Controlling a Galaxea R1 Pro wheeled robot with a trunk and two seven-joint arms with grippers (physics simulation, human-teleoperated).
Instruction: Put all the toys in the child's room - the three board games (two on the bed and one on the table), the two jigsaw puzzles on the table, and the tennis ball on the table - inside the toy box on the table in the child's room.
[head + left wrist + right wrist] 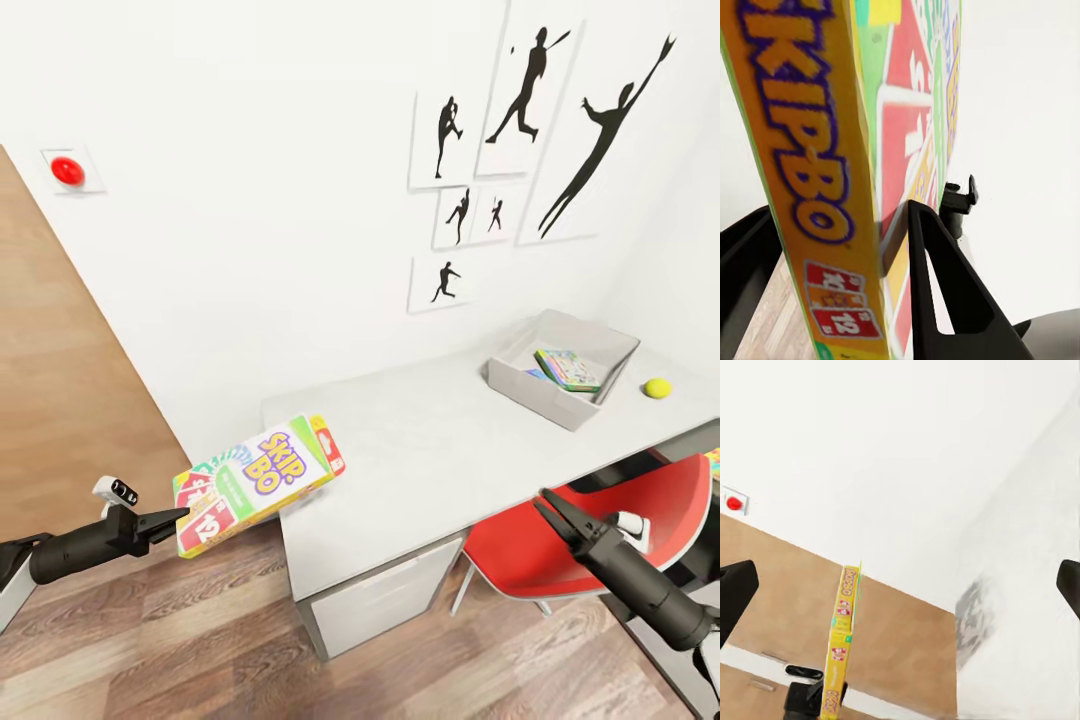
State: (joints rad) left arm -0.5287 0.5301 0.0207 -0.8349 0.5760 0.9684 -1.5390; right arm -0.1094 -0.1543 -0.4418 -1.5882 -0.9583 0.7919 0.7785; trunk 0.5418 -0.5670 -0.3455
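Between left end effector fingers, Skip-Bo box

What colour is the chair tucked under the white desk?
Bright red seat with pale metal legs, seen best in the head view.

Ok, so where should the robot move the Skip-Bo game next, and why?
Probably carry it across the table toward the toy box. The left gripper pinches the Skip-Bo box by one end at the table's near corner, and the grey toy box sits at the far end.
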